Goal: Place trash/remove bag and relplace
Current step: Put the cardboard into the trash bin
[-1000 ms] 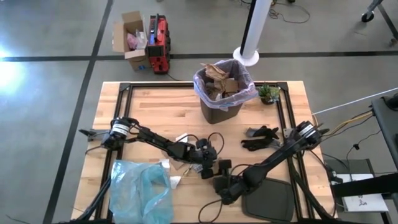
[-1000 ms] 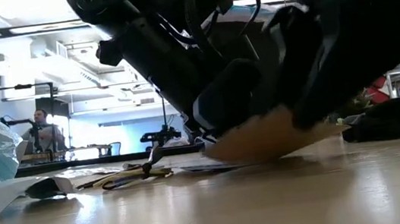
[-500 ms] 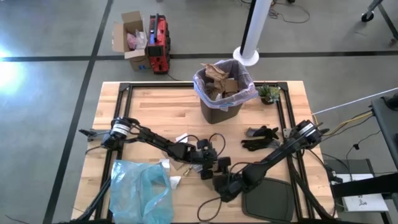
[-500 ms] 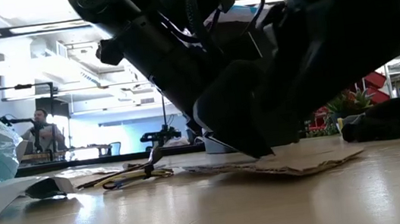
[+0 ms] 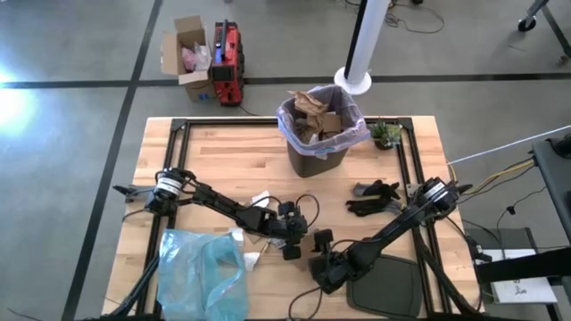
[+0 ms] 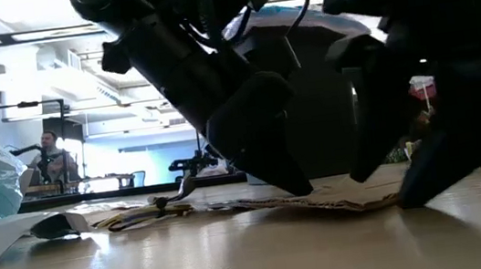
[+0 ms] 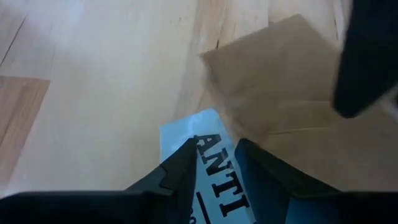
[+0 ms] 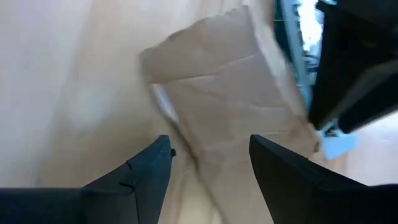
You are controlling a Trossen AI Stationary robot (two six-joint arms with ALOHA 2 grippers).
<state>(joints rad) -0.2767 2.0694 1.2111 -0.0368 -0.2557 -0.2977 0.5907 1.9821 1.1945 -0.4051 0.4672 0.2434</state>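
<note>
**Down low, two grippers meet at a flat piece of cardboard**

From above, the black bin (image 5: 318, 152) stands at the far side of the table (image 5: 214, 160). The pale pink bag (image 5: 357, 134) lines it, and brown trash (image 5: 312, 107) pokes out of the top. A light-blue plastic bag (image 5: 203, 275) lies at the near left corner. The left gripper (image 5: 294, 245) and the right gripper (image 5: 319, 254) are just beside each other near the middle front of the table. A pair of black gloves (image 5: 373, 198) lies to the right.

From table height, a flat cardboard scrap (image 6: 340, 197) lies on the wood. A dark finger (image 6: 271, 158) comes down and touches it. More paper bits (image 6: 40, 225) lie to the left, next to the blue bag. A person (image 6: 49, 162) sits far back in the room.

From the left wrist, the left gripper (image 7: 211, 163) has its two fingers almost together, above a blue and white wrapper (image 7: 205, 155) with black letters. The cardboard scrap (image 7: 292, 99) touches it.

From the right wrist, the right gripper (image 8: 210, 158) has its fingers spread wide apart, holding nothing. The cardboard scrap (image 8: 230, 99) lies between and just past them.
</note>
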